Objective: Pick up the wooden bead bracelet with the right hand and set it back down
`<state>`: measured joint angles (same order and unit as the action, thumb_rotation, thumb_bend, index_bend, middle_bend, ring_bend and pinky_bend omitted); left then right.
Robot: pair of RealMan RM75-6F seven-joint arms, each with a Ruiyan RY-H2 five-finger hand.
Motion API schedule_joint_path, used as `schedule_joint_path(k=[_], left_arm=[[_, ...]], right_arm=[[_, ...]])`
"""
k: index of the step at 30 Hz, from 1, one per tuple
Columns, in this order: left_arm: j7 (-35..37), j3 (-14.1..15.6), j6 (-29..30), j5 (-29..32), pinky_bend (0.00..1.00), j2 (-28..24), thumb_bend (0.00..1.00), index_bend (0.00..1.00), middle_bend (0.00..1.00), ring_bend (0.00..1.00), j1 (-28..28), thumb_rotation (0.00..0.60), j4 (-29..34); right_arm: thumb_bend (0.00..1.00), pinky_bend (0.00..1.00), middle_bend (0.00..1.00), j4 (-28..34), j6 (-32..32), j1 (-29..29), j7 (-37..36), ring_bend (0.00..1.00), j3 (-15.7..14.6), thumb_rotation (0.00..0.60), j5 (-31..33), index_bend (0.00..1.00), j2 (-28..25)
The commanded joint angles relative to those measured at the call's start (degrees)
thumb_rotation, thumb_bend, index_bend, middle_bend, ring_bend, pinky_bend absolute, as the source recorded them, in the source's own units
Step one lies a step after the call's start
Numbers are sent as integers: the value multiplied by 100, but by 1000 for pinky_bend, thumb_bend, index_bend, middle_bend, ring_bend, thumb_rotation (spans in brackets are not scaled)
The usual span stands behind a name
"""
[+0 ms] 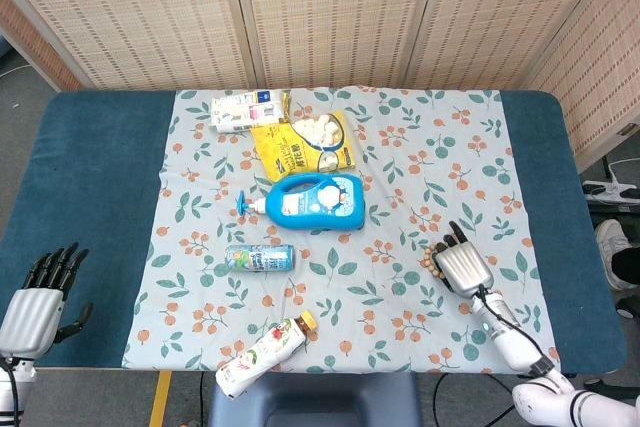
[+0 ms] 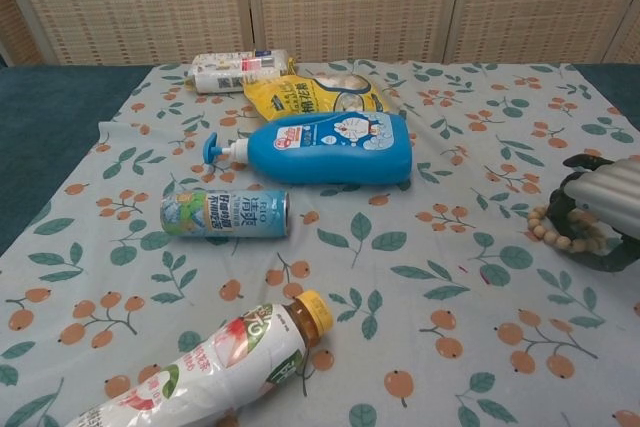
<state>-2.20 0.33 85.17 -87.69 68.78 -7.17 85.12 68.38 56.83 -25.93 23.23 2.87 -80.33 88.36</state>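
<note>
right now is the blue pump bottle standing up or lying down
Lying down: the blue pump bottle rests on its side on the tablecloth, pump pointing left.

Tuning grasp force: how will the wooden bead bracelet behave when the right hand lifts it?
The wooden bead bracelet is a loop of small strung beads, so it will likely sag rather than hold shape. It looks light. Round beads may slip between the fingers of the right hand, which covers much of it.

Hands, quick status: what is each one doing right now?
Left hand: open, holding nothing, fingers apart near the table's left edge.
Right hand: over the wooden bead bracelet, fingers around it; a firm grip cannot be told.
</note>
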Motion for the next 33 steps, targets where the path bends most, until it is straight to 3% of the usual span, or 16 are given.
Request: schedule_joint_path(k=[1, 6, 10, 13, 19, 24, 27, 31, 33], left_arm=[[-23, -3, -18, 6, 98, -2, 415, 0, 0, 0, 4, 600, 9], [-63, -13, -12, -2, 98, -7, 416, 0, 0, 0, 20, 600, 37], [-99, -21, -59, 18, 98, 6, 416, 0, 0, 0, 16, 600, 40], [-120, -28, -64, 16, 98, 16, 415, 0, 0, 0, 19, 600, 43], [-143, -36, -91, 33, 98, 21, 415, 0, 0, 0, 28, 600, 48], [-150, -41, -135, 40, 99, 25, 415, 0, 0, 0, 18, 600, 54], [-168, -44, -151, 45, 99, 30, 414, 0, 0, 0, 14, 600, 56], [-176, -40, -189, 61, 99, 30, 415, 0, 0, 0, 13, 600, 61], [-176, -40, -191, 63, 101, 23, 415, 0, 0, 0, 18, 600, 65]], right_arm=[[428, 0, 539, 51, 47, -3, -110, 285, 36, 600, 25, 745, -18], [444, 0, 541, 611, -94, 21, -1293, 294, 232, 600, 274, 748, -207], [452, 20, 541, 1999, -1397, -119, -3667, 294, 647, 600, 1073, 748, -977], [466, 31, 541, 2622, -2260, -170, -5639, 294, 1172, 600, 1303, 747, -1459], [490, 32, 541, 3039, -3394, 20, -8883, 285, 2072, 600, 816, 726, -1813], [494, 37, 541, 3249, -3582, 408, -11290, 257, 2423, 600, -151, 677, -1708], [494, 65, 540, 3144, -3084, 499, -12612, 249, 2099, 600, -1119, 613, -1604], [494, 90, 519, 2037, -1306, 114, -15084, 249, 809, 600, -2991, 529, -1386], [494, 90, 506, 1343, -607, -151, -15771, 245, 336, 598, -3491, 490, -1211]])
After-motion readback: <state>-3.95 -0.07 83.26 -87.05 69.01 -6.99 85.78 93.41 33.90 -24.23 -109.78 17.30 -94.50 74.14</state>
